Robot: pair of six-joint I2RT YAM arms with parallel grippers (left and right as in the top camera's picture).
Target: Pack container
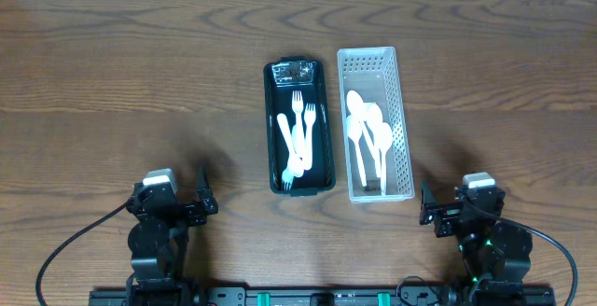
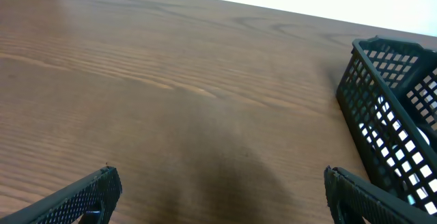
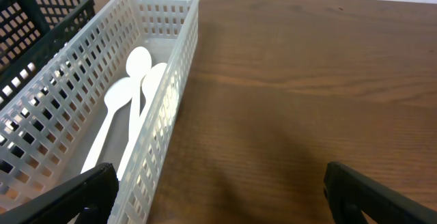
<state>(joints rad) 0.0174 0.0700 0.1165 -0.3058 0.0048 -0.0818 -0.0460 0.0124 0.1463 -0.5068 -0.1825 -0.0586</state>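
Observation:
A black basket [image 1: 320, 101] at the table's middle holds several white forks [image 1: 298, 143]. A white basket [image 1: 404, 110] to its right holds several white spoons [image 1: 369, 133]. The black basket's corner shows at the right of the left wrist view [image 2: 389, 108]. The white basket [image 3: 157, 87] with its spoons [image 3: 130, 87] fills the left of the right wrist view. My left gripper [image 2: 222, 190] is open and empty near the front edge, left of the baskets. My right gripper [image 3: 218, 190] is open and empty at the front right, beside the white basket's near end.
The baskets stand side by side on a dark wooden table [image 1: 140, 73]. A perforated wall stands at the far end of the black basket. The black basket also shows at the far left of the right wrist view [image 3: 34, 19].

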